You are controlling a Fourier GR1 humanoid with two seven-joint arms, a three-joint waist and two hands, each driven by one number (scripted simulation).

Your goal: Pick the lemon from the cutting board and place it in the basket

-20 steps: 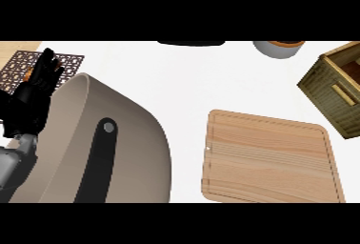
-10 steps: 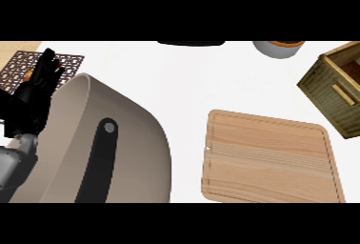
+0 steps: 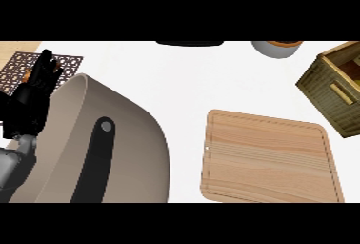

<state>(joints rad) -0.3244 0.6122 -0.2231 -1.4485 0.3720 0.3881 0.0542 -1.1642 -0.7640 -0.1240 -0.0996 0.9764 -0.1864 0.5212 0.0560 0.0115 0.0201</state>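
Board bare, lemon nowhere in sight.

The cutting board (image 3: 271,159) lies on the white counter (image 3: 183,81) with nothing on it, and the wooden basket (image 3: 336,86) stands just beyond its far right corner. The left hand (image 3: 32,102) rests at the left edge, fingers straight and up; the right hand is out of view. A large beige body (image 3: 134,157) fills the lower left. A sound next step would be finding the lemon before reaching.
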